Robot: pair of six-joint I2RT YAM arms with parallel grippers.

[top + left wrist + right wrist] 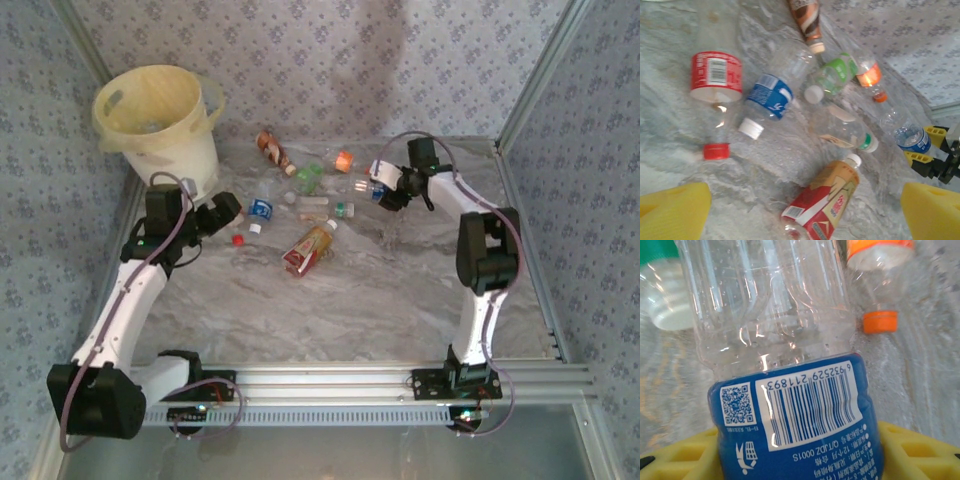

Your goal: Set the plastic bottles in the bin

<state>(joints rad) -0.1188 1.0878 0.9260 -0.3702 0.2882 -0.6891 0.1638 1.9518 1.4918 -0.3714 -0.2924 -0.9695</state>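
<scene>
The bin [150, 110], a pale cream bucket, stands at the far left. Several plastic bottles lie mid-table: a red-and-yellow-labelled one [308, 250] [825, 200], a blue-labelled one [262, 208] [770, 97], a red-labelled one [715, 75], a green one [308, 178] [832, 75], an orange one [343, 160] [880, 320] and a brown one [270, 148]. My left gripper [232, 212] [805, 212] is open above the table, the red-and-yellow bottle lying loose below it. My right gripper [385, 192] [800, 450] is shut on another clear blue-labelled bottle [795, 415] [912, 140], its yellow fingers [920, 450] pressing the label.
Metal frame posts and patterned cloth walls close in the table on the left, right and back. A clear bottle with a white cap and green ring [850, 132] [665, 305] lies just beside the held one. The crinkled marble-look cover has bare room toward the near edge [330, 320].
</scene>
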